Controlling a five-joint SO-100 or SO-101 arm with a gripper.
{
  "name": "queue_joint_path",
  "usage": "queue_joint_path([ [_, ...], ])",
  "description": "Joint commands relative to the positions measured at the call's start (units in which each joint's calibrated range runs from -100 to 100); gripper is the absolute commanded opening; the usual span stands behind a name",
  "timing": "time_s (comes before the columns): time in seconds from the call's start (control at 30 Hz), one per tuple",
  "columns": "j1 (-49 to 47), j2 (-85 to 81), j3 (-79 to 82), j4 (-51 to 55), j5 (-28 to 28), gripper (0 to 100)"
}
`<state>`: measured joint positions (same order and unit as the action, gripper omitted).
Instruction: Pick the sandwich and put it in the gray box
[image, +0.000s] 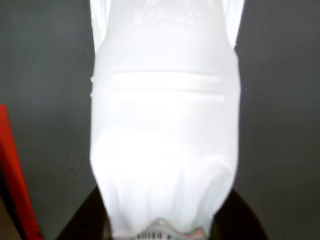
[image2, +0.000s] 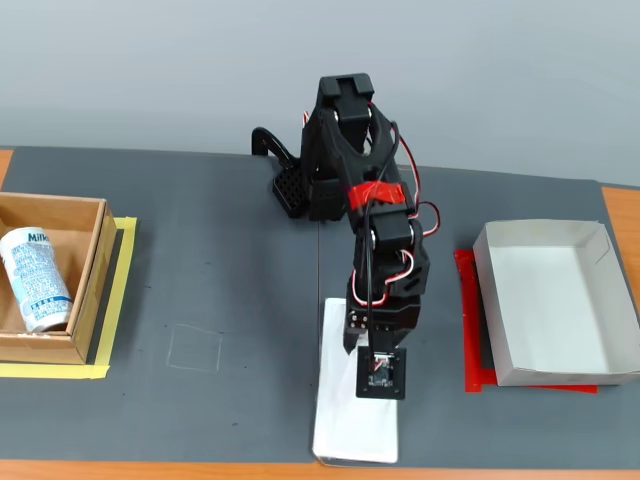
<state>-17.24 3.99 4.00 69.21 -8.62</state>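
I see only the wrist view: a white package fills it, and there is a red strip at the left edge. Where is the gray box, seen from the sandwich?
Observer: In the fixed view the gray box lies to the right of the sandwich, apart from it, on red tape.
Operator: Is something already inside the box?
Observer: No, it is empty.
Operator: And what is on the other side of the table?
Observer: At the far left of the fixed view a brown box holds a milk can lying on its side.
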Motion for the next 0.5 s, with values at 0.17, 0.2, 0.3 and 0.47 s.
queue_joint_path([
  [0.17, -2.41, -9.29, -1.33, 1.28, -0.26, 8],
  [0.2, -2.41, -9.97, -1.33, 1.88, -0.26, 8],
  [0.3, -2.49, -11.58, -1.51, 3.45, -0.26, 8],
  [0.47, -3.53, -15.14, -3.14, 6.40, -0.26, 8],
])
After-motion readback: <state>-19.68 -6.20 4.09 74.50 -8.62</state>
